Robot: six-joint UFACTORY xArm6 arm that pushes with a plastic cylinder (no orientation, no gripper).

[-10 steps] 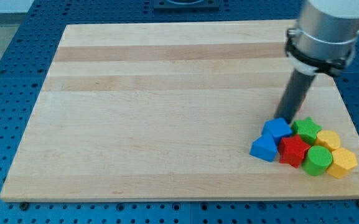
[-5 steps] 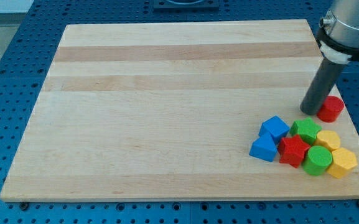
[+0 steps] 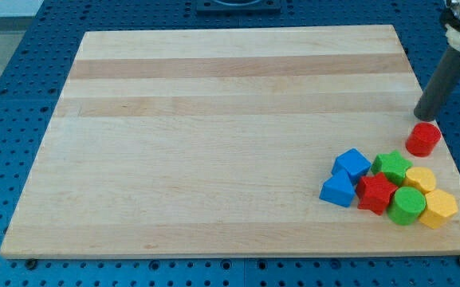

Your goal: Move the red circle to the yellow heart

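Wooden board (image 3: 214, 119) on blue pegboard (image 3: 22, 64); my tip (image 3: 422, 117) above red circle (image 3: 423, 139)

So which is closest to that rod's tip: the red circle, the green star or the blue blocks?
From my tip:
1. Red circle, just below it.
2. Green star, lower, toward the view's left.
3. Blue blocks, farthest left in the cluster.

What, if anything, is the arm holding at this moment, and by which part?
Nothing is held. The arm ends in a bare rod; my tip stands just above the red circle in the view, with no clear contact.
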